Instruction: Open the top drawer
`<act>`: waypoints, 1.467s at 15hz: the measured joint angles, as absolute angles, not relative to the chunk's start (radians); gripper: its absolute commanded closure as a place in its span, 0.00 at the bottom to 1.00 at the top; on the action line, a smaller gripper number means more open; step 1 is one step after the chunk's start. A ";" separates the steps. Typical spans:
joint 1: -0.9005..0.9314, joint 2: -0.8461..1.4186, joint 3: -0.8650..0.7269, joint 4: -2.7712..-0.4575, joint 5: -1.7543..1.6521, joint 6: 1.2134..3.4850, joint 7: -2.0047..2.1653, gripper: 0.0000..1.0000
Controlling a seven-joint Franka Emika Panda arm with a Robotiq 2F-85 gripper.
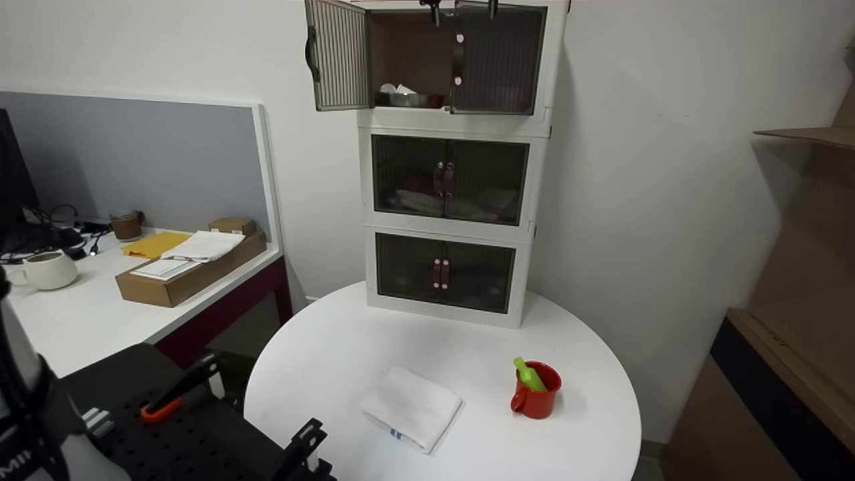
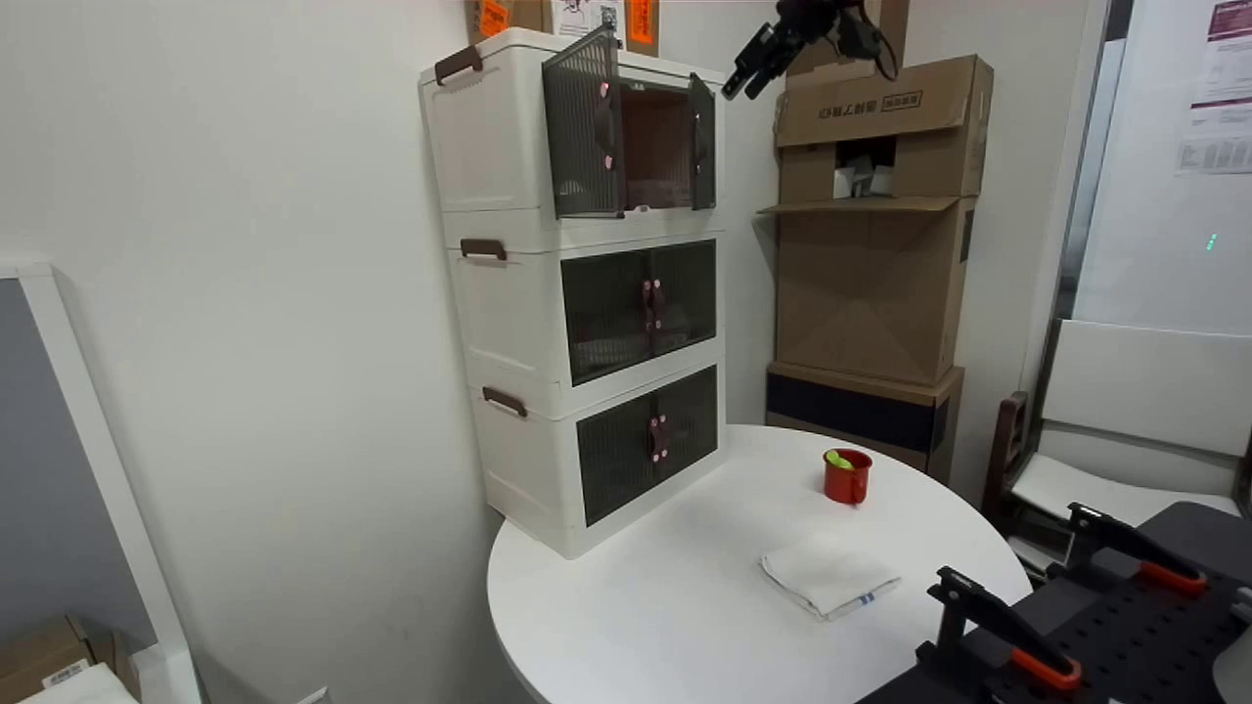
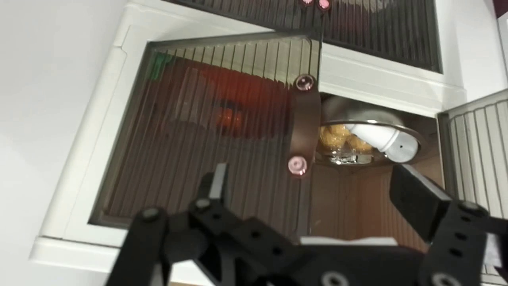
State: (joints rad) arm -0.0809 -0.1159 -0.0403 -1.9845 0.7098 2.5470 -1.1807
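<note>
The top drawer point(image 1: 499, 67) is the highest compartment of the white tower cabinet, with two ribbed smoky see-through doors. One door point(image 1: 342, 57) is swung wide open; it also stands out in an exterior view point(image 2: 584, 137). The door with the brown handle point(image 3: 304, 123) is partly open, its free edge out from the frame; it also shows in an exterior view point(image 2: 701, 147). My gripper point(image 3: 313, 174) is open and empty before the compartment, its fingers on either side of that door's free edge, apart from it. The gripper shows in both exterior views point(image 1: 465, 15) point(image 2: 740, 86).
Inside sits a metal bowl point(image 3: 371, 121) with a white bottle point(image 3: 383, 139). The middle compartment point(image 1: 449, 179) and lowest compartment point(image 1: 445, 272) are shut. On the round table point(image 1: 320, 347) are a red mug point(image 1: 540, 401) and folded cloth point(image 1: 413, 407). Cardboard boxes point(image 2: 861, 293) stand nearby.
</note>
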 measured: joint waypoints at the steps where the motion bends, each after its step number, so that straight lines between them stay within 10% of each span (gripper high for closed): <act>1: -0.077 -0.132 -0.039 -1.965 0.654 2.526 -1.103 0.00; 11: -0.297 -0.085 0.194 -1.526 0.141 2.077 -0.331 0.00; 22: -0.052 0.318 0.034 -1.057 -0.070 1.880 0.158 0.00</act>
